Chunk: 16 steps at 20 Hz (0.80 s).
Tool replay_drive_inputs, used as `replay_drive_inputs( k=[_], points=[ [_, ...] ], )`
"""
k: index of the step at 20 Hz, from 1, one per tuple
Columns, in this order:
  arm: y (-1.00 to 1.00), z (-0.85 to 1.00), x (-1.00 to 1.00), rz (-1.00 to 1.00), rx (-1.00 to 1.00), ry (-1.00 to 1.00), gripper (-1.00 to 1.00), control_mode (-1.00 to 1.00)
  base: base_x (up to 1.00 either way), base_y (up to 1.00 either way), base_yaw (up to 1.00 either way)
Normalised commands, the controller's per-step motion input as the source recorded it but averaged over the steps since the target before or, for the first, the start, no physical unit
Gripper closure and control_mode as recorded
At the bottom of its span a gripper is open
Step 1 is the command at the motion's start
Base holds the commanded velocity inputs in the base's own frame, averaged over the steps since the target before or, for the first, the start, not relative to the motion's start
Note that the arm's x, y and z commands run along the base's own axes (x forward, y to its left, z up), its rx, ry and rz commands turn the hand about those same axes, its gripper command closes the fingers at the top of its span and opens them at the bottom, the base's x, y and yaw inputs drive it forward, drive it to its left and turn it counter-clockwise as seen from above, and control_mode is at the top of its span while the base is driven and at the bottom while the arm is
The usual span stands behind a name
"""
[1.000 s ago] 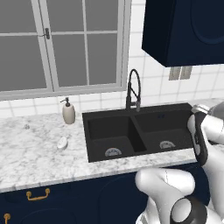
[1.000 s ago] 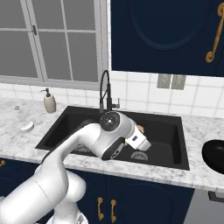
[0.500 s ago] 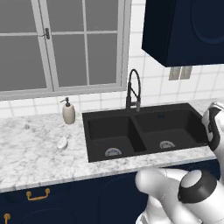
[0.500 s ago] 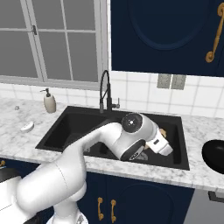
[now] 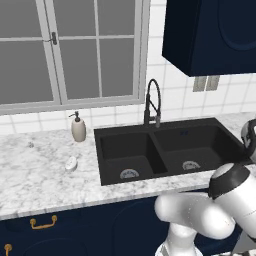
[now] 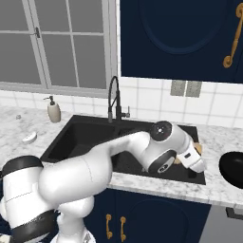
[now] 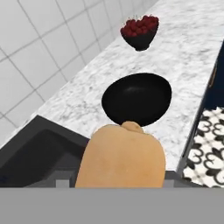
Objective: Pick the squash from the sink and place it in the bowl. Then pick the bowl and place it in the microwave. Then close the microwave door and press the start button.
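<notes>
My gripper (image 6: 198,160) is shut on the orange-tan squash (image 7: 120,158), which fills the lower middle of the hand view and hides the fingertips. In the right base view a sliver of the squash (image 6: 197,148) shows beside the white hand, over the right rim of the black two-basin sink (image 6: 85,137). The glossy black bowl (image 7: 136,98) stands on the marble counter just beyond the squash; it is also at the right edge of the right base view (image 6: 233,168). The sink (image 5: 165,145) looks empty. The microwave is out of view.
A dark bowl of red cherries (image 7: 140,31) stands farther along the counter behind the black bowl. The arched black faucet (image 5: 152,102) rises behind the sink. A soap dispenser (image 5: 78,127) and a pale oval lump (image 5: 71,163) lie left of it.
The arm has swung to the right, carrying the squash from over the right basin to the sink's right rim, closer to the bowl.
</notes>
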Motion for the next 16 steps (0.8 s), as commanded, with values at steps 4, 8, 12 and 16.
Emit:
replay_drive_inputs(
  k=[4, 8, 12, 16],
  points=[
    [-0.55, 0.0, 0.0, -0.16, 0.01, 0.0, 1.0, -1.0, 0.0, 0.0, 0.0],
    [-0.54, 0.0, 0.0, -0.16, 0.0, 0.0, 1.0, -1.0, 0.0, 0.0, 0.0],
    [-0.51, 0.0, 0.0, -0.16, 0.0, 0.0, 1.0, -1.0, 0.0, 0.0, 0.0],
    [-0.51, 0.0, 0.0, -0.16, 0.03, 0.0, 1.0, -1.0, 0.0, 0.0, 0.0]
  ],
)
